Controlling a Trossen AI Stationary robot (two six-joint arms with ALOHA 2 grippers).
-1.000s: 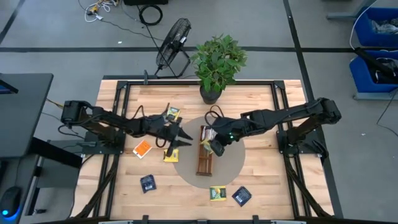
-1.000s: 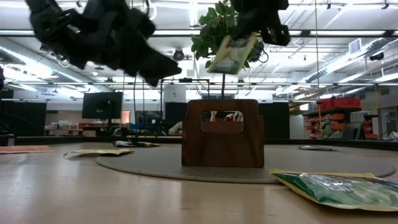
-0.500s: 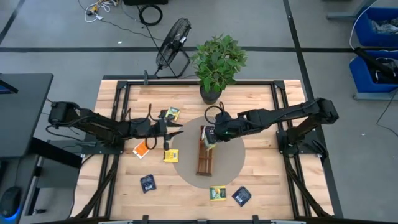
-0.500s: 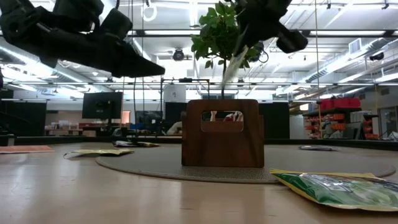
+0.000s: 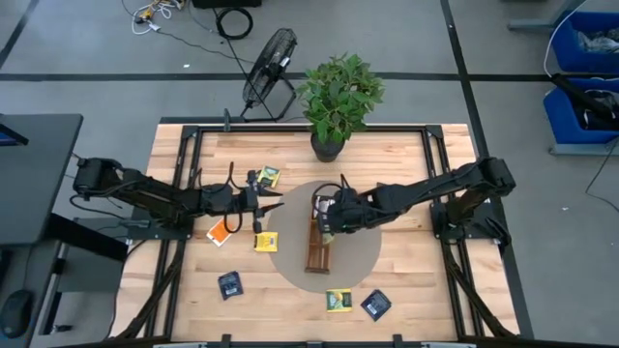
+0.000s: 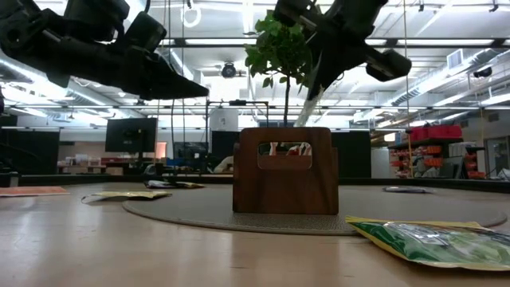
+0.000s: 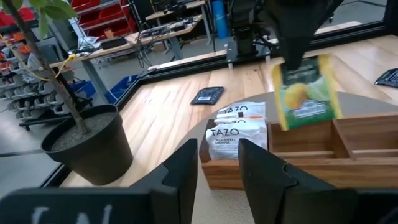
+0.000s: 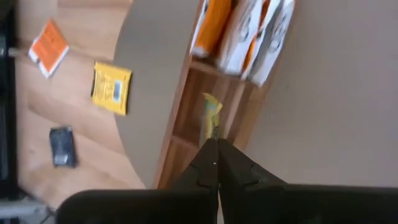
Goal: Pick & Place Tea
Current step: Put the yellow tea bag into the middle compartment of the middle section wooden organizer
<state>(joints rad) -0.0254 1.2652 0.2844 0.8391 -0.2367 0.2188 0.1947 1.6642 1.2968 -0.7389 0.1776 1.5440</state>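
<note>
A green-yellow tea sachet [image 7: 306, 93] hangs over the long wooden tray [image 5: 319, 242] on the round grey mat [image 5: 366, 256]. My right gripper [image 5: 329, 218] is shut on it from above. White and orange sachets [image 7: 236, 134] stand in the tray's end compartment nearest the plant. My left gripper [image 5: 276, 203] is held level above the wood left of the tray, open, with nothing between its fingers [image 7: 258, 165]. Loose tea sachets lie flat on the table: orange [image 5: 221, 231], yellow [image 5: 266, 241], navy [image 5: 230, 284], green-yellow [image 5: 338, 301], navy [image 5: 376, 304]. My right gripper pinches the sachet's top edge [image 7: 297, 62] between its two shut fingers [image 8: 208, 163], which slant down from above. The sachet hangs upright below them, edge-on in the low view, with its lower end [image 6: 305, 119] about at the tray's top rim, over the compartment beside the filled one.
A potted plant [image 5: 338, 97] stands at the table's far edge behind the tray. Another sachet [image 5: 268, 177] lies on the wood, on the far side of my left gripper. A fan [image 5: 269, 63] sits on the floor beyond the table.
My right gripper has sunk toward the tray and rolled its wrist, so the sachet now hangs edge-on in the low view, with its lower end down at the tray's rim. My left gripper has drawn back toward the table's left edge and tipped up to level.
</note>
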